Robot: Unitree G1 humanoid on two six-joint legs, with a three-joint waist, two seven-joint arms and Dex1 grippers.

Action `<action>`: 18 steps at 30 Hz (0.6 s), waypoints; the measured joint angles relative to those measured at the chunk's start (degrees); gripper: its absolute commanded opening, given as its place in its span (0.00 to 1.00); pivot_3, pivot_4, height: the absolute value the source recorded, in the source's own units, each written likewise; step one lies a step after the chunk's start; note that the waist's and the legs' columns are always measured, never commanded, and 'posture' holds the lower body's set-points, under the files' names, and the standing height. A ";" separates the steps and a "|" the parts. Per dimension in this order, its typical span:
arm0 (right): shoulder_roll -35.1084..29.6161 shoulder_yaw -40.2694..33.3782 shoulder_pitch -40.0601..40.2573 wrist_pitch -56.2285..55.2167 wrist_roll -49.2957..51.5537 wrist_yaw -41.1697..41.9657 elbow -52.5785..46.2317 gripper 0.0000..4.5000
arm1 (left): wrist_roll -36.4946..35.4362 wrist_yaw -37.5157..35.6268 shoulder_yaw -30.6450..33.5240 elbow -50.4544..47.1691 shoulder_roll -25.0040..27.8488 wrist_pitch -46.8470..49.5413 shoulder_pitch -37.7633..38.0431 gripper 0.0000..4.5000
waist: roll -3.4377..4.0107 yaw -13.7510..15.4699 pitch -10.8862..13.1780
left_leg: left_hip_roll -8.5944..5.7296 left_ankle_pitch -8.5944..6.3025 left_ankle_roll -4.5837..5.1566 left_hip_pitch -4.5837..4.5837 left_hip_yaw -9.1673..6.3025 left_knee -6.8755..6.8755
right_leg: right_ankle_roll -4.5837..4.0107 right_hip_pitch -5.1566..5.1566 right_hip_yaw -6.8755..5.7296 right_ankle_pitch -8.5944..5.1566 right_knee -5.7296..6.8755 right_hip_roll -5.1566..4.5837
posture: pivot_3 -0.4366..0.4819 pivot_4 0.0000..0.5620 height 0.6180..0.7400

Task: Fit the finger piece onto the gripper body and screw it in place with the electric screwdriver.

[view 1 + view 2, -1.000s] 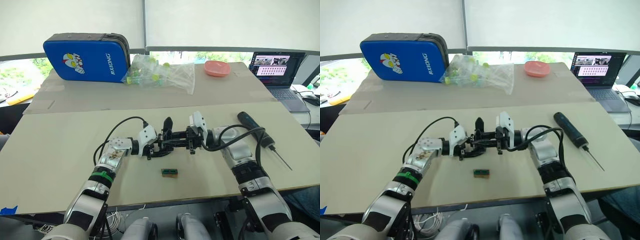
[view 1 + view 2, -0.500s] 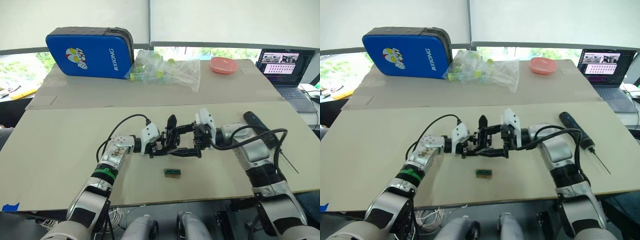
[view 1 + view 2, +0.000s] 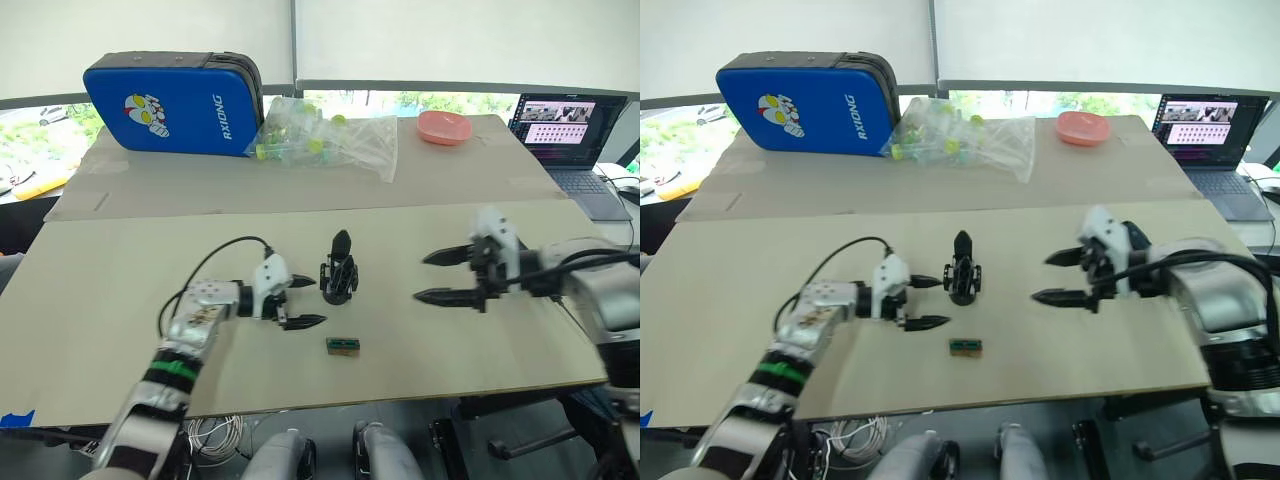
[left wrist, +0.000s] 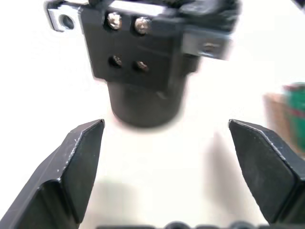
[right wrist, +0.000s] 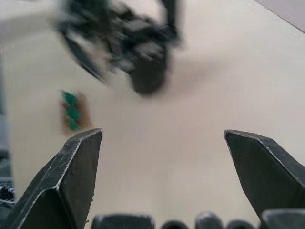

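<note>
Black plastic, the gripper body (image 3: 339, 280) stands upright on the desk (image 3: 120, 290), its pointed finger rising straight up. In the left eye view the left gripper (image 3: 303, 301) sits just beside it on the robot's left, spread wide and holding nothing; the right gripper (image 3: 432, 277) is well apart from the body on the other side, also wide and empty. The left arm is plainly nearer. A small green-and-brown block (image 3: 342, 345) lies near the body, toward the robot. Beyond the body, a pink dish (image 3: 444, 127) looks empty, and a clear bag (image 3: 330, 143) holds yellow-green bits.

From the left wrist view, the gripper body (image 4: 143, 62) lies straight ahead between the spread fingers, screw heads showing.

From the right wrist view, the gripper body (image 5: 143, 52) is farther ahead, blurred.
</note>
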 measured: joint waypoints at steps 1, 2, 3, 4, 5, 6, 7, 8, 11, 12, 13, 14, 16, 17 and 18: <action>-3.53 0.03 -1.00 0.89 -1.32 -0.23 2.99 1.00 | -3.62 -1.05 1.55 -7.19 3.97 4.98 1.69 0.99 | 0.02 -0.08 0.09 | 0.00 -0.01 0.01 -0.03 0.02 0.02 | -0.01 -0.03 0.00 0.00 0.00 -0.02 | 0.48 0.27 1.00; -6.75 -0.13 -1.81 1.33 -3.14 -0.39 6.49 1.00 | -6.85 -1.87 3.72 -13.35 7.49 9.18 2.42 0.99 | 0.07 0.08 0.15 | -0.01 -0.01 0.02 -0.02 0.02 0.02 | -0.01 0.02 -0.01 -0.01 -0.03 -0.06 | 0.48 0.27 1.00; -8.66 -0.08 -2.84 1.36 -4.66 -0.29 9.44 1.00 | -9.45 -2.04 5.91 -17.87 10.02 12.44 2.54 0.99 | 0.10 0.32 0.16 | -0.02 -0.02 0.02 0.03 0.02 0.03 | 0.00 0.05 -0.04 -0.03 -0.06 -0.07 | 0.48 0.27 1.00; -9.54 0.10 -3.95 1.30 -5.78 -0.15 11.70 1.00 | -11.57 -1.96 7.54 -21.28 11.57 14.88 2.42 0.99 | 0.11 0.40 0.15 | -0.02 -0.02 0.02 0.11 0.02 0.02 | 0.01 0.15 -0.06 -0.03 -0.12 -0.07 | 0.48 0.27 1.00; -9.94 0.83 -5.34 1.01 -7.18 -0.01 14.19 1.00 | -13.87 -1.79 8.48 -24.36 12.66 17.40 2.14 0.99 | 0.11 0.41 0.15 | -0.02 -0.02 0.02 0.23 0.02 0.02 | 0.03 0.27 -0.06 -0.03 -0.13 -0.07 | 0.48 0.27 1.00; -10.24 2.65 -7.35 -0.48 -9.29 0.19 17.92 1.00 | -16.44 -1.59 9.02 -27.61 13.78 20.11 1.67 0.99 | 0.10 0.30 0.16 | -0.03 -0.01 0.01 0.27 0.06 0.03 | 0.04 0.32 -0.06 -0.04 -0.13 -0.05 | 0.48 0.27 1.00; -10.42 4.40 -8.94 -2.73 -11.73 0.21 21.98 1.00 | -18.79 -1.23 9.59 -30.17 14.81 22.45 0.78 0.99 | 0.06 0.25 0.18 | -0.03 0.08 -0.14 0.27 0.08 0.05 | 0.05 0.33 -0.07 -0.04 -0.12 -0.04 | 0.48 0.27 1.00; -10.30 6.05 -10.51 -4.88 -14.09 -0.05 26.10 1.00 | -21.20 -0.51 10.83 -31.93 15.67 24.80 -0.48 0.99 | 0.05 0.25 0.19 | -0.03 0.24 -0.40 0.28 0.08 0.06 | 0.05 0.34 -0.08 -0.04 -0.09 -0.03 | 0.48 0.27 1.00; -7.90 9.55 -16.88 -10.14 -20.39 -2.04 38.84 1.00 | -29.13 2.34 15.76 -34.89 18.21 31.56 -5.59 0.99 | 0.02 -0.09 0.26 | -0.03 0.33 -0.54 0.32 0.11 0.05 | 0.04 0.33 -0.03 -0.04 -0.01 0.05 | 0.48 0.27 1.00; -6.96 10.47 -18.99 -11.88 -22.14 -2.85 42.74 1.00 | -31.09 2.55 16.66 -36.07 19.14 32.77 -6.42 0.99 | 0.01 -0.30 0.27 | -0.02 0.36 -0.59 0.38 0.12 0.00 | 0.02 0.34 0.01 -0.04 0.01 0.07 | 0.48 0.27 1.00; -6.26 11.27 -20.46 -13.22 -23.68 -3.56 45.99 1.00 | -32.46 2.45 16.87 -37.21 19.90 33.57 -6.80 0.99 | 0.01 -0.45 0.27 | -0.01 0.38 -0.62 0.44 0.14 -0.07 | -0.01 0.36 0.04 -0.06 0.01 0.09 | 0.48 0.27 1.00; -5.17 11.92 -22.27 -14.65 -25.33 -4.26 49.61 1.00 | -33.40 1.88 16.76 -38.28 21.22 33.97 -6.53 0.99 | -0.02 -0.70 0.29 | 0.00 0.40 -0.65 0.50 0.15 -0.10 | -0.05 0.39 0.06 -0.08 0.03 0.12 | 0.48 0.27 1.00; -3.76 13.63 -24.15 -17.32 -28.31 -4.79 55.20 1.00 | -33.95 0.07 16.36 -39.83 23.81 33.80 -5.64 0.99 | -0.02 -0.95 0.31 | 0.01 0.43 -0.71 0.52 0.14 -0.17 | -0.15 0.38 0.04 -0.13 0.05 0.13 | 0.48 0.27 1.00; -2.95 14.06 -24.36 -18.40 -29.47 -4.76 57.59 1.00 | -33.95 -0.26 16.37 -40.42 24.14 33.48 -5.30 0.99 | -0.02 -0.97 0.31 | 0.01 0.45 -0.73 0.57 0.11 -0.19 | -0.16 0.43 0.04 -0.14 0.05 0.14 | 0.48 0.27 1.00; -1.73 14.26 -24.60 -18.92 -30.23 -5.14 60.17 1.00 | -34.05 -0.11 16.36 -40.76 23.97 33.31 -5.14 0.99 | -0.02 -1.00 0.31 | 0.01 0.45 -0.74 0.60 0.09 -0.18 | -0.17 0.47 0.04 -0.14 0.05 0.15 | 0.48 0.27 1.00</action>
